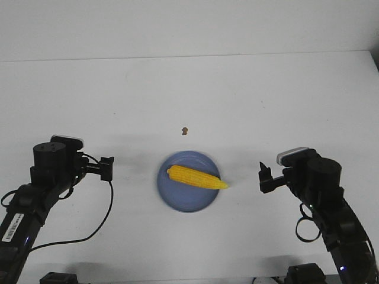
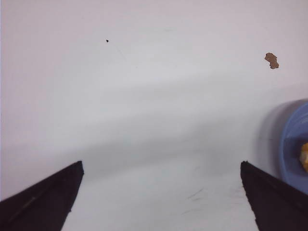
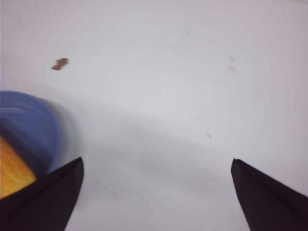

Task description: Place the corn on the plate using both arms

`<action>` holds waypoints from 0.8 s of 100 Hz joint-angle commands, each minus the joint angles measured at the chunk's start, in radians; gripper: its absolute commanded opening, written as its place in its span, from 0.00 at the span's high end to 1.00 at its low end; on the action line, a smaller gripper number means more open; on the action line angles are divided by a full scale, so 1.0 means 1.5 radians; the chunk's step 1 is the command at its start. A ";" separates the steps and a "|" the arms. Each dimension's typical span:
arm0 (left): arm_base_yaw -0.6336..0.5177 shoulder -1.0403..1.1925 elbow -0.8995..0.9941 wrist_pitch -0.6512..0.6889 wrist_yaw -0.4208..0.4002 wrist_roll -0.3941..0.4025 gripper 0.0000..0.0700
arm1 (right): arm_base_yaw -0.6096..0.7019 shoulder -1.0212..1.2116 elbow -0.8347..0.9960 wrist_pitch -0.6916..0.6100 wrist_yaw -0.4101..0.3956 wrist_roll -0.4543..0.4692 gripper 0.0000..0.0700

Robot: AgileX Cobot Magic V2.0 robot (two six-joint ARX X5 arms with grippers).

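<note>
Left gripper point(image 1: 108, 167) raised over the white desk point(image 1: 189, 94), left of the plate point(image 1: 177, 198); jaws spread, nothing between them. Corn point(image 1: 197, 177) lies across the blue plate at centre, pointed tip overhanging the right rim. Small brown speck point(image 1: 185, 130) on the desk just beyond the plate. Right gripper point(image 1: 265, 178) sits right of the plate, jaws spread wide, holding nothing.

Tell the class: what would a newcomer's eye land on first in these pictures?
First, the bright yellow corn lying diagonally across the blue plate at the middle of the white table, its pointed tip poking just over the rim on the robot's right. Next, the black left gripper and right gripper, both open and empty, flanking the plate. A small brown speck lies beyond it.
</note>
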 commanded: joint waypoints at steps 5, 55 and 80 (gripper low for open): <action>0.000 -0.009 0.005 0.003 0.001 0.001 0.05 | -0.013 -0.054 -0.022 0.013 0.003 0.024 0.08; 0.000 -0.176 -0.052 0.030 0.001 -0.005 0.05 | -0.027 -0.309 -0.109 0.013 0.020 0.049 0.09; 0.001 -0.300 -0.171 0.072 -0.006 -0.031 0.06 | -0.027 -0.343 -0.113 -0.004 0.021 0.049 0.10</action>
